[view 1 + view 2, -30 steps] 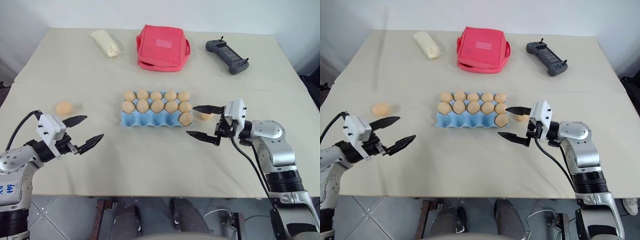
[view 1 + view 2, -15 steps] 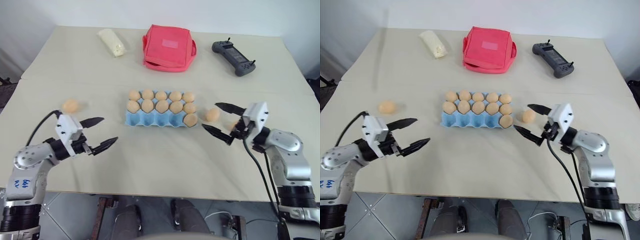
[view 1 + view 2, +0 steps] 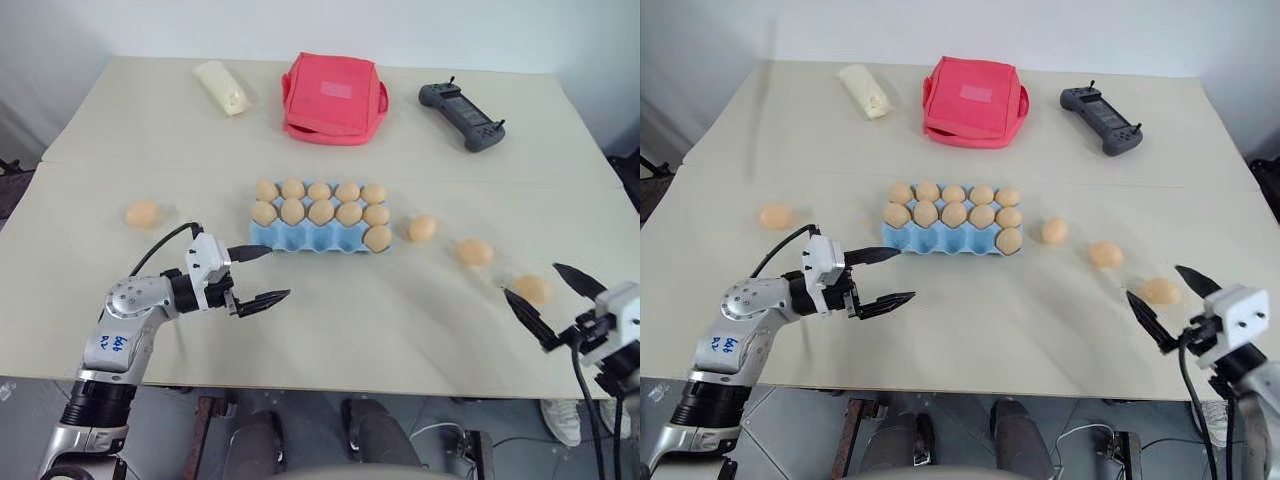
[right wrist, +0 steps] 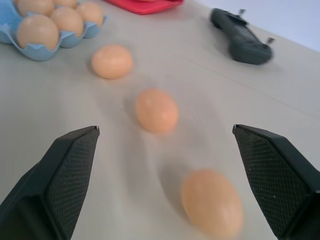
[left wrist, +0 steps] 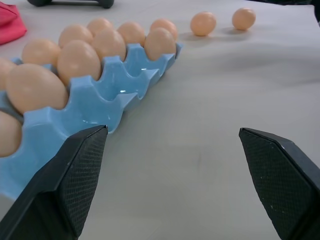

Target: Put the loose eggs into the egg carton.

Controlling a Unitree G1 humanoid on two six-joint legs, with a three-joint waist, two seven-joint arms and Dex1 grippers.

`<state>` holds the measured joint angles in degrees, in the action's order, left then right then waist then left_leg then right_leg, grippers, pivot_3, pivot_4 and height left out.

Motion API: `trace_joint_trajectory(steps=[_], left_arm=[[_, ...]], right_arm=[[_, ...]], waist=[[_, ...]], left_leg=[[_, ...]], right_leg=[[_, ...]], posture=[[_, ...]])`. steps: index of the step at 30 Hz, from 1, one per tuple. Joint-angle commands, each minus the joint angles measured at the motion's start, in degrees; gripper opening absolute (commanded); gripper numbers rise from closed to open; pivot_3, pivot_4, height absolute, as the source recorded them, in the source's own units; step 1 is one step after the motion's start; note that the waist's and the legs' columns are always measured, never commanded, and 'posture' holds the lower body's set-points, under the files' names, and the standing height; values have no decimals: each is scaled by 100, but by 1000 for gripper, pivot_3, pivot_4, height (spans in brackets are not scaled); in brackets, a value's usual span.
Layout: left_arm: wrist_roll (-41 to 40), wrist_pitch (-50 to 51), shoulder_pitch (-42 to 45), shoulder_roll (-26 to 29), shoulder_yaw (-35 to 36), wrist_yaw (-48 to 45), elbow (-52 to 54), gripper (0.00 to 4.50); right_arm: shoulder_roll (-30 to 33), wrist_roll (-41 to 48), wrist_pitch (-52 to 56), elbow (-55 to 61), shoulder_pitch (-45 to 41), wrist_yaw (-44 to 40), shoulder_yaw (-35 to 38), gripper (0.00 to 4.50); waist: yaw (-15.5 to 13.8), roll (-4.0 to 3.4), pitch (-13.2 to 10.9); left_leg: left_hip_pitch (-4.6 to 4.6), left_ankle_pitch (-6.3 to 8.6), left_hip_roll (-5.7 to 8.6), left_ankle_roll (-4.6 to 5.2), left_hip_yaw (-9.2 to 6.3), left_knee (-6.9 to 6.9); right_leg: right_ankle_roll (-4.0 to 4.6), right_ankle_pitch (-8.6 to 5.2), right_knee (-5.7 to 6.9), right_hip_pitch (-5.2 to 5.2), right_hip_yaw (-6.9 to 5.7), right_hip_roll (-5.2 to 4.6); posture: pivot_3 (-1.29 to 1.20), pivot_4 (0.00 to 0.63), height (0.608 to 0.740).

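**Four eggs loose on table, carton front row mostly empty**

Egg carton point(image 3: 318, 232) sits mid-table, back two rows filled, front cups bare but for the right-end one. Three loose eggs trail off its right end: one point(image 3: 422, 228) just beside it, next point(image 3: 475, 252) farther out, third point(image 3: 531, 290) near the right gripper point(image 3: 552, 302). Fourth egg point(image 3: 142, 213) lies well apart on the left. Both grippers empty, jaws spread wide (left gripper point(image 3: 255, 275) hovers by the carton's front-left corner). Red pouch point(image 3: 333, 97), cream packet point(image 3: 221, 86), controller point(image 3: 461, 114) along the far edge.

Head eyes look down over table point(image 3: 330, 330), both sharing egg carton point(image 3: 318, 236). My left wrist camera close behind fingers, facing carton; right faces loose eggs point(image 4: 156, 110).
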<state>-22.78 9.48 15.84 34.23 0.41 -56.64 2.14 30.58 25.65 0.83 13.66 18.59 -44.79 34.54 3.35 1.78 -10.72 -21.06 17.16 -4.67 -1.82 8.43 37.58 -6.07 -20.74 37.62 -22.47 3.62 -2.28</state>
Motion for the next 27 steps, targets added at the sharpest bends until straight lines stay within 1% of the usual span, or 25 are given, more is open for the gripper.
trace_joint_trajectory(steps=[1, 5, 10, 18, 21, 27], left_arm=[[37, -143, 145, -9, -13, -136, -41, 4491], [68, -188, 226, -18, -42, -221, -150, 4491], [20, -181, 224, -15, -39, -333, -153, 4491], [29, -233, 80, 44, 134, -251, -53, 4491], [13, -240, -39, 55, 209, -188, 37, 4491], [-54, -188, -337, 111, 397, -82, 330, 4491]], right_arm=[[-78, 248, -224, 83, 316, -13, 423, 4500], [-74, 201, -414, -305, 526, -36, 535, 4500], [218, 236, -385, -780, 277, -206, 426, 4500], [958, 108, -217, -1944, -682, -612, 71, 4500], [1252, 124, 43, -2379, -1064, -878, -165, 4500], [1603, -173, 58, -3507, -2082, -1401, -844, 4500]], waist=[[-10, -2, 1], [-15, -1, 1], [-9, -2, 1], [-10, -2, 1], [-5, -2, 1], [-4, -2, 1]], left_leg=[[2, -2, 3, 4, 0, -2], [-1, -4, 5, 10, -2, -2], [2, -3, 6, 13, -4, -3], [1, -4, 6, 21, -5, 2], [0, -4, 5, 21, -5, 4], [-2, -3, -1, 22, -4, 6]], right_leg=[[-1, 2, 0, 1, 1, -2], [1, 8, 0, 3, -2, -6], [1, 11, -1, 2, 4, -8], [-2, 15, -1, 1, 6, -12], [-3, 15, -2, 1, 6, -11], [-5, 16, -6, 0, 7, -13]], posture=[[0, 150, 740], [0, 150, 740], [0, 150, 740], [0, 150, 740], [0, 150, 740], [0, 150, 740]])
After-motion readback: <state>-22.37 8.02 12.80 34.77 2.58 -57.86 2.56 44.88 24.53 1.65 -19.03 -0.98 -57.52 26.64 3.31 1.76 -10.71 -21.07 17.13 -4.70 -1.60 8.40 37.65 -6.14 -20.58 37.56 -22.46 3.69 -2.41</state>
